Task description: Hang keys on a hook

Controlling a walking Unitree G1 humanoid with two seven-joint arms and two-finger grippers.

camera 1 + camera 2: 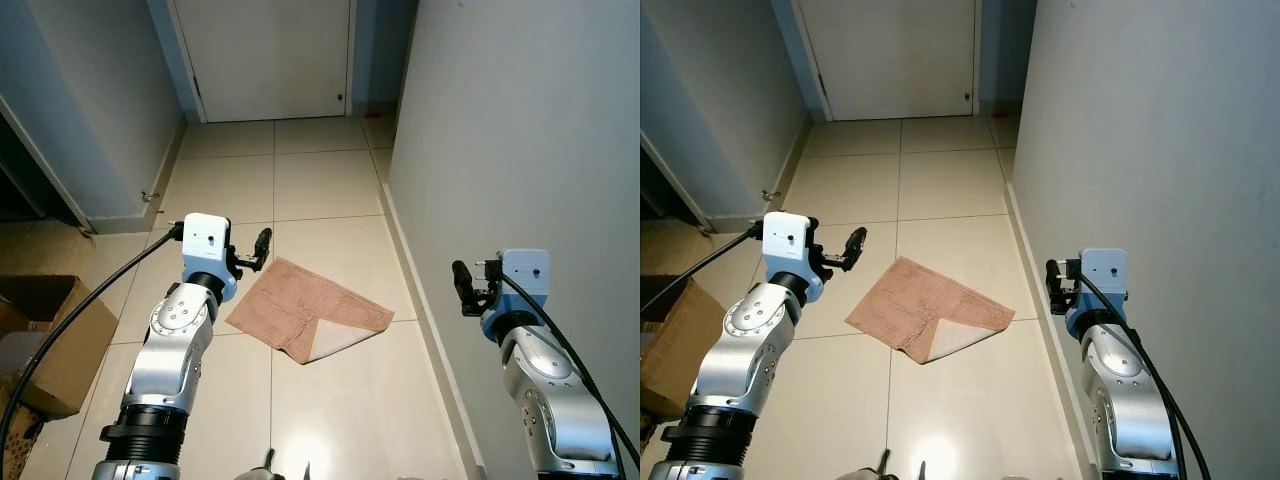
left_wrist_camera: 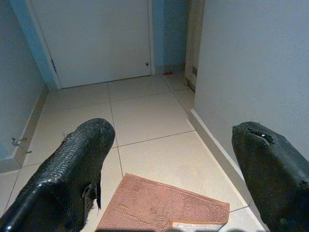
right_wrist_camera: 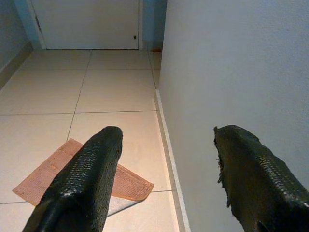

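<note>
The left claw [image 1: 262,247] is held wide open and empty at centre left, above a pink mat [image 1: 308,310] with a corner folded over. The right claw [image 1: 463,287] is spread empty at lower right, beside the wall [image 1: 520,120]. A closed door [image 1: 270,55] is seen at top; no keys can be made out.

You have soft, even indoor light and sharp head views; a bright glare patch sits on the glossy cream floor tiles [image 1: 300,455] nearest you; the doorway at far left is dark; wrist views look slightly soft.
</note>
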